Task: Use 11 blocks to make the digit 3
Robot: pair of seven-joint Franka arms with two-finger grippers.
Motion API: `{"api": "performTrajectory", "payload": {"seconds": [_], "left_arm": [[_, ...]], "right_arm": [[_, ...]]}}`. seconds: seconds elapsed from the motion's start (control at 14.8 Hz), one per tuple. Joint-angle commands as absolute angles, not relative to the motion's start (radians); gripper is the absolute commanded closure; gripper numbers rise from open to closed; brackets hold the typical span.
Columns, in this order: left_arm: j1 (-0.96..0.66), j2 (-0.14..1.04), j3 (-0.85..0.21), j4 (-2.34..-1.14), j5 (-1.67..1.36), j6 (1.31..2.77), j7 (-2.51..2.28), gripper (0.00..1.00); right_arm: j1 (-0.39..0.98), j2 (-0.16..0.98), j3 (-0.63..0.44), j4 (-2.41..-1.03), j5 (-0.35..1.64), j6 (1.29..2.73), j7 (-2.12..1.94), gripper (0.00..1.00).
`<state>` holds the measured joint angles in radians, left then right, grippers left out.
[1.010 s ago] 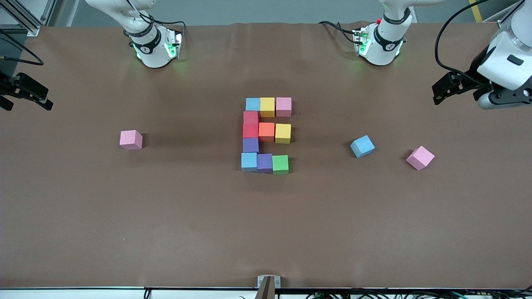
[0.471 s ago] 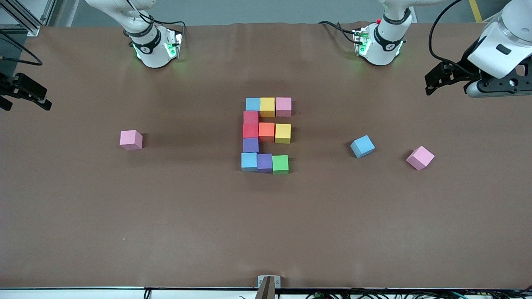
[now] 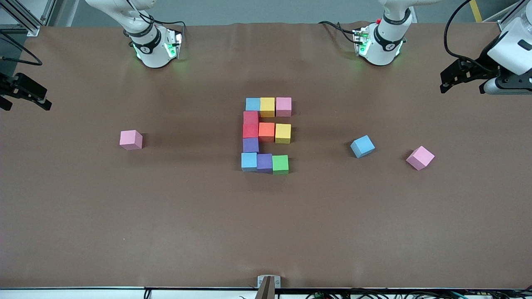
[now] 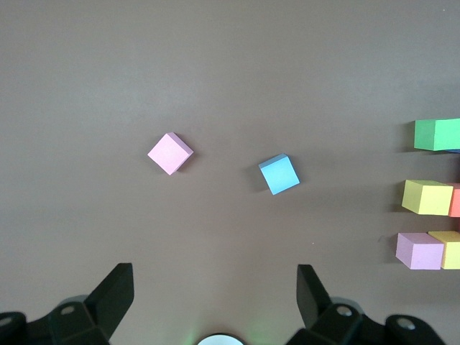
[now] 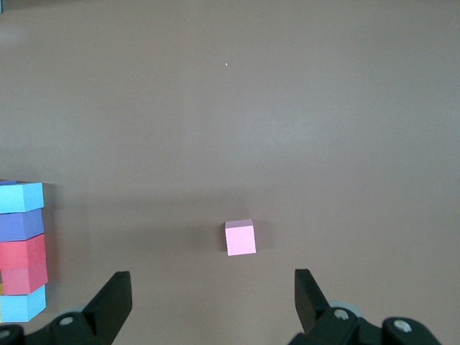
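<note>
I see the digit 3 [image 3: 266, 135] complete midway between my released left gripper [image 3: 451, 79] and right gripper [image 3: 25, 93], parked clear.

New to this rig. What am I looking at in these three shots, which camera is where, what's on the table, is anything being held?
Two robot arms are bolted along one edge of a brown table. The wide shot comes from a high camera facing them. The other two come from cameras on each arm's wrist, looking down past its two black fingers.

The left gripper hangs at the left arm's end of the table and the right gripper at the right arm's end. Both are open and hold nothing.

In the middle, eleven touching coloured cubes form the digit 3, which reads like an E from this camera.

Three spare cubes lie loose: a blue cube and a pink cube toward the left arm's end, and another pink cube toward the right arm's end.
</note>
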<state>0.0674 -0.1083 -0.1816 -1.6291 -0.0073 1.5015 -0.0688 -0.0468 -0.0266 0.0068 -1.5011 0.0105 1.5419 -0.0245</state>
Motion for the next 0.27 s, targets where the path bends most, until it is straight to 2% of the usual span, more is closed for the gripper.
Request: {"api": "performTrajectory", "payload": {"seconds": [0.0, 0.2], "left_arm": [[0.063, -0.085, -0.193, -1.592, -0.020, 1.494, -0.072, 0.00], [0.061, -0.057, -0.201, -1.571, -0.012, 1.491, -0.072, 0.00]], "right_arm": [[-0.067, -0.029, 0.018, -1.500, 0.000, 1.539, -0.026, 0.00], [-0.074, -0.028, 0.018, -1.500, 0.002, 1.542, -0.025, 0.00]]}}
